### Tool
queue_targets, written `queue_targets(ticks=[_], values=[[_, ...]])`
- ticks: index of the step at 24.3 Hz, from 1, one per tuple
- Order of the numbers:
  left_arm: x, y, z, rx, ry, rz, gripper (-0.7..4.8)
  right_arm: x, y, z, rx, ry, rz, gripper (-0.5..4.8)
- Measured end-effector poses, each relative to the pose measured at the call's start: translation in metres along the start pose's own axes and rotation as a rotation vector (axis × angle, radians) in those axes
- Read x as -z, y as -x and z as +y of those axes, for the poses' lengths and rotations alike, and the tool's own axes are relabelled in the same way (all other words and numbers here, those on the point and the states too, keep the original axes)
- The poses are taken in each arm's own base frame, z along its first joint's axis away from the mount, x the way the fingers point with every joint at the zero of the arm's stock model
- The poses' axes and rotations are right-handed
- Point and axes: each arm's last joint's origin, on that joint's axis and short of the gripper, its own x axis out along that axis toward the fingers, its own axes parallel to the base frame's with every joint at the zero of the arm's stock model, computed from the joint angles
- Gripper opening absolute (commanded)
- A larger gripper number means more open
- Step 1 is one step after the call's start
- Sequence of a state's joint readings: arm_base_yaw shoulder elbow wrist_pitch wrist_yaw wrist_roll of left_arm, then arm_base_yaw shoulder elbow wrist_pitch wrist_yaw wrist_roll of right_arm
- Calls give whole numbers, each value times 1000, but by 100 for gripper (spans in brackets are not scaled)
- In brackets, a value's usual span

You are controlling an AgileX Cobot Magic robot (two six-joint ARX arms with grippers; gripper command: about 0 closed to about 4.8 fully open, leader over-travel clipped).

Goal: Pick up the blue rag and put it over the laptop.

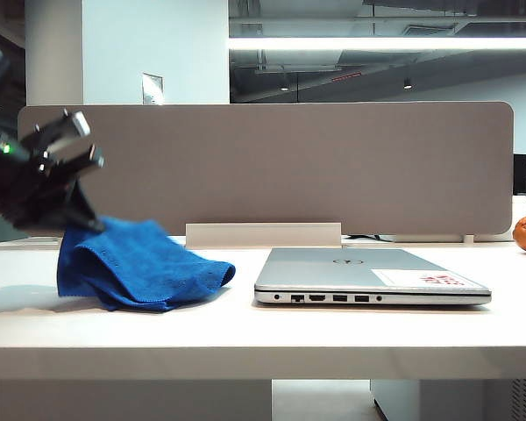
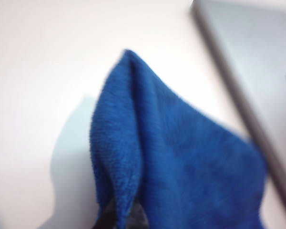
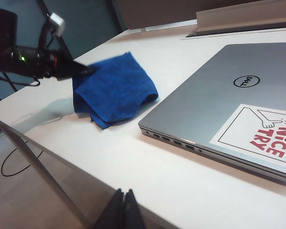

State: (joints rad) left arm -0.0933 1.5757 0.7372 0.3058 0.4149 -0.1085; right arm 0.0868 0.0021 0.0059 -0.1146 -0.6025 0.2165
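The left gripper [image 1: 92, 224] is clenched on a corner of the blue rag [image 1: 140, 263], which trails on the table [image 1: 245, 324] near its left end, beside the closed laptop [image 1: 368, 276]. The right gripper [image 3: 124, 210], pinched shut on nothing, is held higher than the table top. Lifting the rag fully clear before crossing should keep it from snagging the lid's near edge.

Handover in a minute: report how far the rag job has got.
Done: the left gripper has shut on the blue rag at its upper corner. In hand: the lift, with most of the cloth lying on the table beside the closed laptop. Left: carrying it across and draping it over the bare lid. The right gripper is shut, holding nothing.
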Motion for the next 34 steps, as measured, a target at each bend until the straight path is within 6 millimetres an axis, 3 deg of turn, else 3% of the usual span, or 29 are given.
queue_targets(ticks=[9,15,24,30,34], values=[[-30,12,-17,162,36,-171,-6,0,0,0,0,0,0,0],[-65,3,-73,350,-41,-235,-6,0,0,0,0,0,0,0],[-110,10,-150,510,-146,-357,-6,0,0,0,0,0,0,-1],[-110,7,-170,502,-151,-366,-6,0,0,0,0,0,0,0],[-101,-9,-181,521,-154,-325,-6,0,0,0,0,0,0,0]])
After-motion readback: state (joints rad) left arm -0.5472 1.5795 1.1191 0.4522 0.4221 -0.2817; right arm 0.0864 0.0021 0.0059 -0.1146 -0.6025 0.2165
